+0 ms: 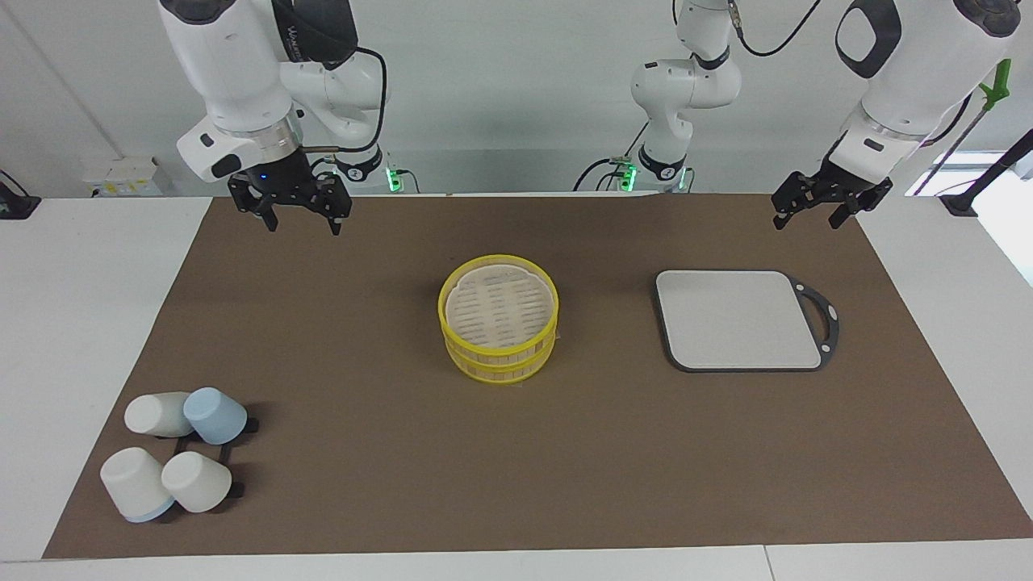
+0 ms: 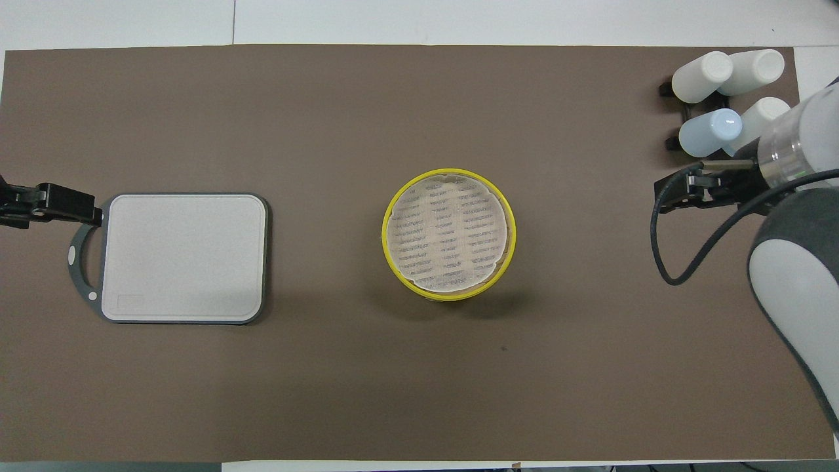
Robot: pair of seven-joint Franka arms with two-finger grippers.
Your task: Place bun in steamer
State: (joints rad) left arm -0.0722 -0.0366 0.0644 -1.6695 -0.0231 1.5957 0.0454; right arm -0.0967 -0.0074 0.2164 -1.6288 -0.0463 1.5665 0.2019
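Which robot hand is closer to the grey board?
The left one. The left gripper hangs over the mat's edge right by the grey board, at its handle end. The right gripper is over the mat's opposite end, past the steamer.

The steamer [image 1: 499, 327] stands alone at the middle of the brown mat [image 1: 363, 387], with bare mat on every side and its open top unobstructed from above. The grey board [image 1: 738, 319] lies well apart toward the left arm's end. Four cups [image 1: 173, 461] on a black rack cluster at the right arm's end, farther from the robots.
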